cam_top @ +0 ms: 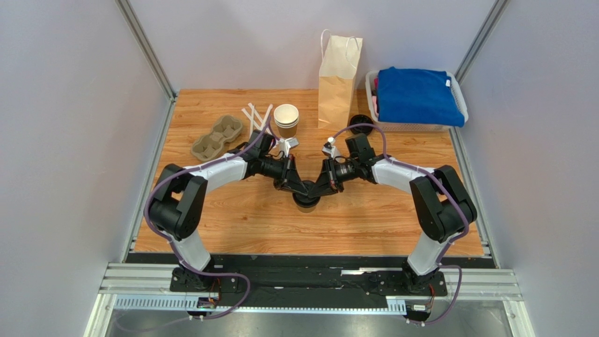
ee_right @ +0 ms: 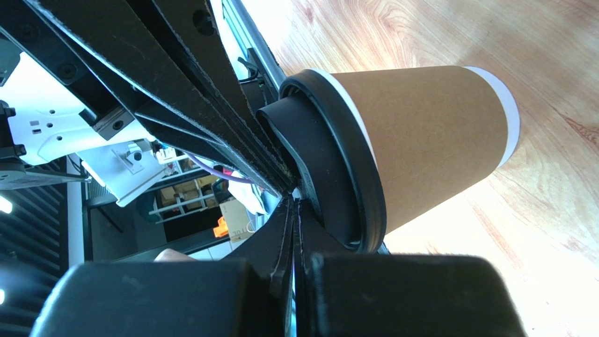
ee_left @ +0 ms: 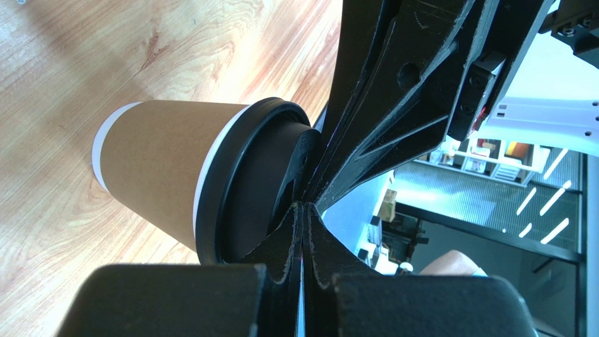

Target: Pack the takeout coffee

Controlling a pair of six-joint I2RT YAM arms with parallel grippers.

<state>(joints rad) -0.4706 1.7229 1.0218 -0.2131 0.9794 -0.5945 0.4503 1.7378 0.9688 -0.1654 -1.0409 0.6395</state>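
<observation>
The takeout coffee (cam_top: 306, 201), a brown paper cup with a black lid, stands upright mid-table between the two arms. My left gripper (cam_top: 298, 188) and right gripper (cam_top: 318, 188) are both shut, and their tips meet over the lid. In the left wrist view the cup (ee_left: 158, 165) and its lid (ee_left: 235, 193) lie just beyond my shut left gripper (ee_left: 302, 205), whose tips are at the lid's top; the right gripper's fingers (ee_left: 394, 105) cross opposite. In the right wrist view the right gripper (ee_right: 294, 200) is shut at the lid (ee_right: 337, 175) of the cup (ee_right: 429, 133).
A tall kraft paper bag (cam_top: 339, 81) stands open at the back. A stack of lidless cups (cam_top: 286, 119), white stirrers (cam_top: 256, 114) and a cardboard cup carrier (cam_top: 218, 137) are back left. A loose black lid (cam_top: 360, 121) and a basket with blue cloth (cam_top: 415, 98) are back right.
</observation>
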